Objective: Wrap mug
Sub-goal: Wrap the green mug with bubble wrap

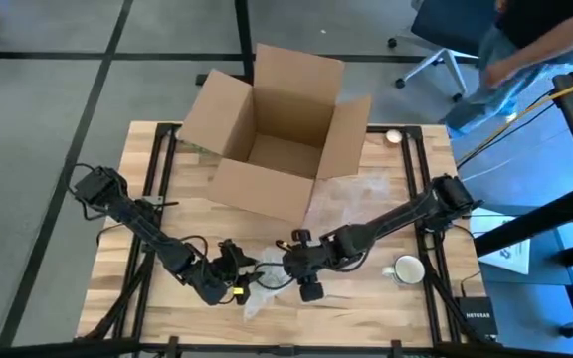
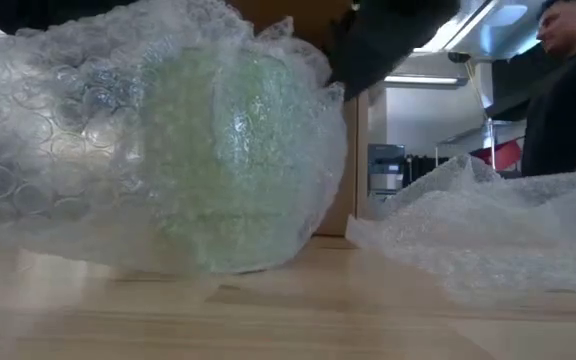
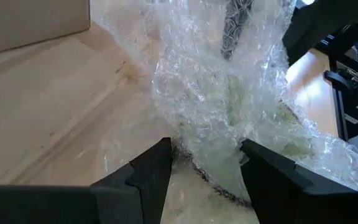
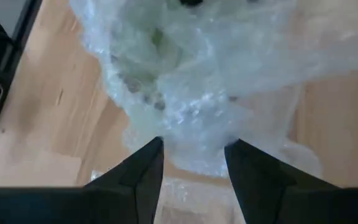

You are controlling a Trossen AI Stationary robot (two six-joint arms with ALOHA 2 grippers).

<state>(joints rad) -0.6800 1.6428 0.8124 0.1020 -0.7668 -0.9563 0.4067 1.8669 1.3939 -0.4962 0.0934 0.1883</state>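
A bundle of clear bubble wrap (image 1: 267, 276) lies on the wooden table near its front edge, with a pale green mug (image 2: 230, 150) showing dimly through the layers. The bundle rests on the tabletop by its underside. My left gripper (image 1: 235, 263) stands at its left side and my right gripper (image 1: 296, 268) at its right side, each shut on bunched wrap. The mug's handle and opening are hidden by the wrap. My left gripper pinches a gathered bunch of the bubble wrap (image 3: 207, 146) between its two fingers, several layers, coming roughly level from the table's left. The bundle lies on the table. My right gripper pinches the bunched wrap at the bundle's other end (image 4: 194, 146) between its two fingers, coming from the table's right, slanting down. That part of the wrap lies low over the tabletop.
An open cardboard box (image 1: 277, 129) stands at the far middle. A second sheet of bubble wrap (image 1: 351, 194) lies spread right of the bundle. A white mug (image 1: 407, 268) stands near the right front. A person (image 1: 535, 40) is beyond the far right corner.
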